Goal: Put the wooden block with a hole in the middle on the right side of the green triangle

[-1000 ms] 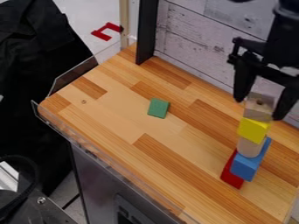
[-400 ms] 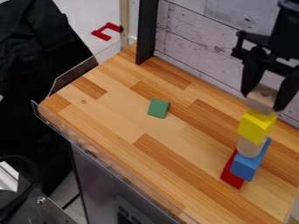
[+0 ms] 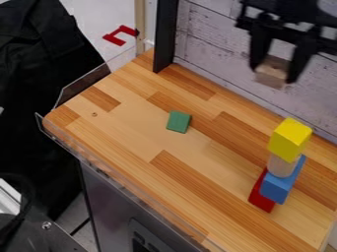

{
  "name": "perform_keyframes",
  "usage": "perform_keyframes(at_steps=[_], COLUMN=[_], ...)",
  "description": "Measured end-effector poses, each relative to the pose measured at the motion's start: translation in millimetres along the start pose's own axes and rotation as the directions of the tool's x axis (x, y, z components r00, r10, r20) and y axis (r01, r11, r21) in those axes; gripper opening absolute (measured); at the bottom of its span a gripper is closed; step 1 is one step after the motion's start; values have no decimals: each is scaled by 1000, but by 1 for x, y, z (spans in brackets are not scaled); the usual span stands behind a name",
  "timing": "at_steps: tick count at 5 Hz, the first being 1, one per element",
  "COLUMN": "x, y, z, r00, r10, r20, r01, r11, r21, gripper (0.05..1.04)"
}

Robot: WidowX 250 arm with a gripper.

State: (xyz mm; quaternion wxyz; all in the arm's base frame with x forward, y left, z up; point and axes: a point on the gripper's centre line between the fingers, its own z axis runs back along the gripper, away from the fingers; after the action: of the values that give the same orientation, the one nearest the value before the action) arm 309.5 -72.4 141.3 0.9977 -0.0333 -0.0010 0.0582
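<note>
Up by the pale plank wall, on the far right, the black gripper (image 3: 279,74) has a small wooden block (image 3: 272,72) pinched between its fingers, held clear above the counter (image 3: 141,125). Below it, nearer, a yellow block (image 3: 289,140) tops a stack: a wooden cylinder (image 3: 282,166) under it, then a blue block (image 3: 280,184), with a red block (image 3: 262,196) at the bottom left. The small green block (image 3: 178,121) lies flat, well apart to the left.

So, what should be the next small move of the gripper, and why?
Probably carry the wooden block leftward in the view, toward the green piece's right side: the fingers hold it clear of the yellow block, and the green piece lies farther left.
</note>
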Motion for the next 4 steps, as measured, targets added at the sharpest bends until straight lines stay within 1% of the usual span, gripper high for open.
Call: perform_keyframes(at_steps=[1,2,3,4], x=[2,-3,0,-4], y=[28,37,41,49], z=[-23,-53,-78,-103], r00=[999,997,988,973], r10=[25,-28,-142,-222], r20=[-34,-73,-65,-69], r01=[-25,29,144,225], r11=[1000,999,989,974], r21=[4,22,28,36], gripper=[548,548,548,548])
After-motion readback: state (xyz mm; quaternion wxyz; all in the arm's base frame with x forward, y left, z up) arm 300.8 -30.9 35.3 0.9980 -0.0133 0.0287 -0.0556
